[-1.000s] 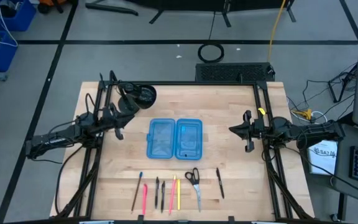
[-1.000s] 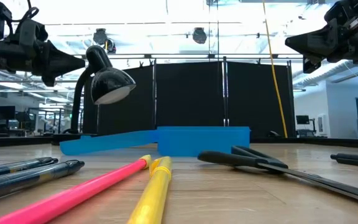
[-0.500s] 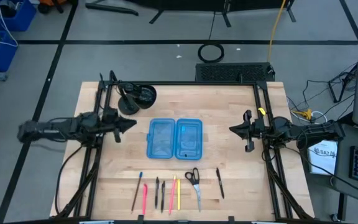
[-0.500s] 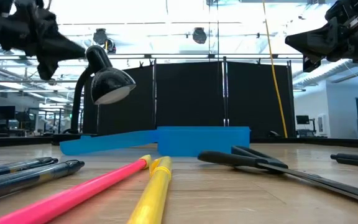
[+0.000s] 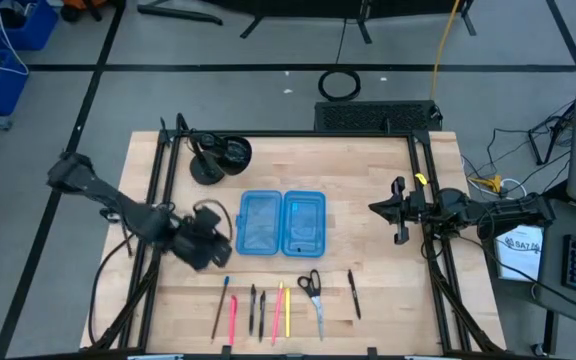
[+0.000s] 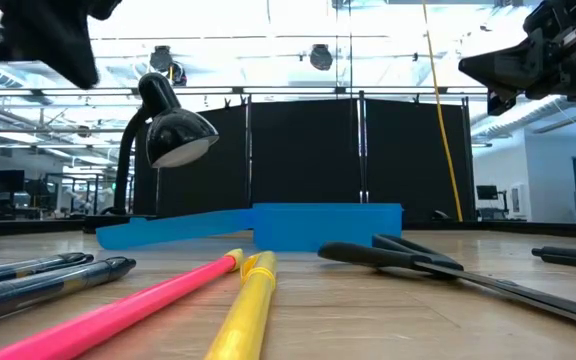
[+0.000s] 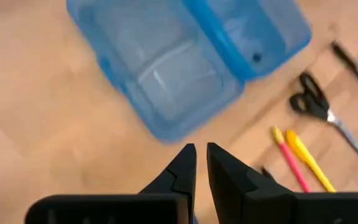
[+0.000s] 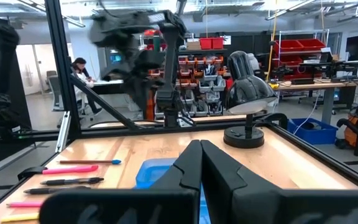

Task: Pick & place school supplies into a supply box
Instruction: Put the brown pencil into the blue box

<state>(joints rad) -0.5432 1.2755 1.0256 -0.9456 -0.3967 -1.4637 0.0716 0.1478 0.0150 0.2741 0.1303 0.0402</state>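
The supply box [image 5: 281,222] lies open on the table's middle, both blue halves flat and nothing in them; it also shows in the left wrist view [image 7: 185,62]. The school supplies lie in a row near the front edge: pens and pencils [image 5: 258,308], scissors [image 5: 313,290] and a black pen [image 5: 354,293]. My left gripper [image 5: 213,240] hangs above the table just left of the box, tipped down, all but shut [image 7: 201,152] with only a thin slit and nothing between the fingers. My right gripper [image 5: 373,208] waits shut and level at the right, above the table [image 8: 197,146].
A black desk lamp [image 5: 220,155] stands at the far left corner, behind the box. Black frame rails [image 5: 158,200] run along both table sides. Bare wood lies between the box and the row of supplies.
My left gripper has swung from the table's left side toward the near edge and closer to the box. It has sunk a little and tipped from about level to pointing steeply down, rolling as it went. Nothing on the table has moved.
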